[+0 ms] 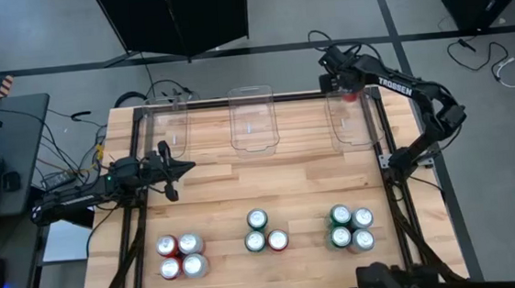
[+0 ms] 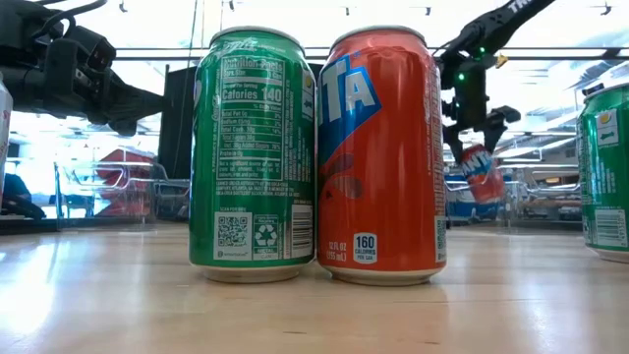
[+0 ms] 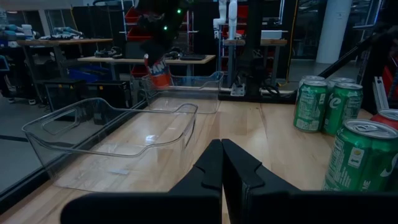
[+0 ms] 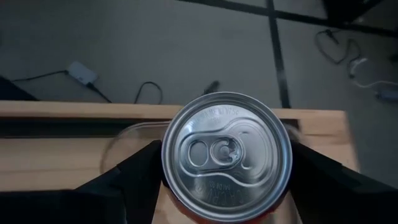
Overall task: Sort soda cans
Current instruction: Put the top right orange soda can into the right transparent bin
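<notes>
the right gripper (image 1: 349,91) hangs over the far end of the right clear bin (image 1: 352,127), its two fingers clamped on either side of a red soda can (image 4: 227,152), which it holds up in the air above the bin; the right wrist view looks straight down on the can's silver top with a dark finger (image 4: 134,171) pressed to each side, and in the low view the same can (image 2: 481,169) hangs tilted under the gripper, clear of the table. the left gripper (image 1: 186,169) hangs high over the left part of the wooden table (image 1: 297,173), just in front of the left clear bin (image 1: 166,128), its fingers (image 3: 208,171) closed tight against each other and holding nothing. a middle clear bin (image 1: 253,119) stands between the other two along the far edge. the remaining cans stand upright in three clusters near the front edge: on the left, two red and two silver-white cans (image 1: 180,256) touching in a square; in the middle, two green cans and one red can (image 1: 264,233) in a tight triangle; on the right, two green and two silver-white cans (image 1: 351,228) packed together. in the low view a green can (image 2: 256,152) and a red can (image 2: 381,155) stand side by side, touching.
</notes>
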